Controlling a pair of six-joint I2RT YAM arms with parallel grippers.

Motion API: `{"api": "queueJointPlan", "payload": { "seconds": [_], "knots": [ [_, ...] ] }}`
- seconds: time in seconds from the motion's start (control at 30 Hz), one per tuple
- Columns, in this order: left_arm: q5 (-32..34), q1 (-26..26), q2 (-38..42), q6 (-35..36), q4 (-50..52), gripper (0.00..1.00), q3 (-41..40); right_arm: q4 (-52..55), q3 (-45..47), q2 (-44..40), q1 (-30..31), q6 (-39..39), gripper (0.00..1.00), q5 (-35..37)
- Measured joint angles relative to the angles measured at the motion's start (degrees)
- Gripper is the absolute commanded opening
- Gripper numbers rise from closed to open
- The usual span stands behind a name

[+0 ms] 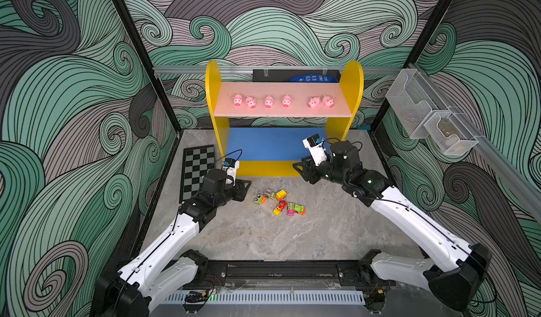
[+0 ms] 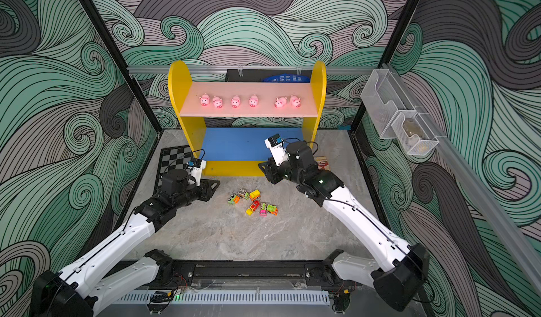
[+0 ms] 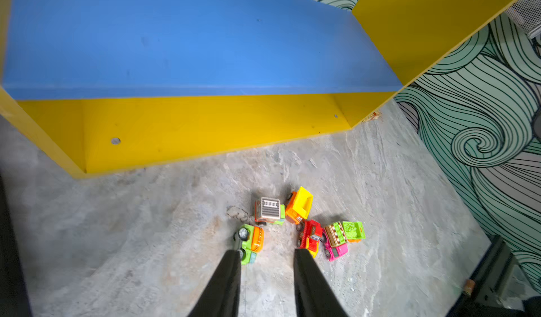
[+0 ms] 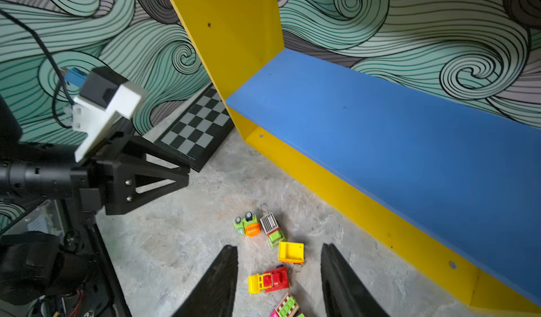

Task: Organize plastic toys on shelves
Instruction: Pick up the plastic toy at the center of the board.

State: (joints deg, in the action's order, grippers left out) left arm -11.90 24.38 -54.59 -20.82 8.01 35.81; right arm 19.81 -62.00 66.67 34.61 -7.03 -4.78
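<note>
Toy vehicles [image 3: 310,233] lie clustered just past the tips. Left gripper [image 3: 265,252] stands narrowly parted, right gripper [image 4: 279,245] wider; both empty.

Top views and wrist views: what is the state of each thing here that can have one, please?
Pigs, six in a row on the pink board.
Vehicles, six bunched on the tabletop, at least one on its side.
Blue board, bare.
Left claw, open, holding nothing.
Right claw, open, holding nothing.
</note>
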Motion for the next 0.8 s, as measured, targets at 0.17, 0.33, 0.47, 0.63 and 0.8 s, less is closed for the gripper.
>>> {"api": "queueJointPlan", "payload": {
  "seconds": [0.17,0.33,0.47,0.63,0.8],
  "knots": [
    [-5.1,0.0,-3.1,-3.8,-3.9,0.37,-4.0,-8.0,12.1,0.6,-1.0,-3.8,0.53,2.7],
    [-9.3,0.1,-8.3,-6.1,-6.7,0.38,-4.7,-13.3,21.3,2.9,-3.0,-7.8,0.54,2.8],
    [-10.6,0.5,-12.1,-7.0,-8.7,0.38,-5.1,-16.2,24.9,4.0,-3.5,-9.4,0.55,2.5],
    [-8.8,1.7,-16.2,-6.8,-9.4,0.49,-5.2,-19.3,26.3,5.5,-3.5,-9.9,0.57,0.7],
    [-3.7,2.6,-19.3,-5.7,-9.3,0.47,-5.0,-21.2,26.7,6.5,-3.5,-9.9,0.58,-0.7]
  ]
}}
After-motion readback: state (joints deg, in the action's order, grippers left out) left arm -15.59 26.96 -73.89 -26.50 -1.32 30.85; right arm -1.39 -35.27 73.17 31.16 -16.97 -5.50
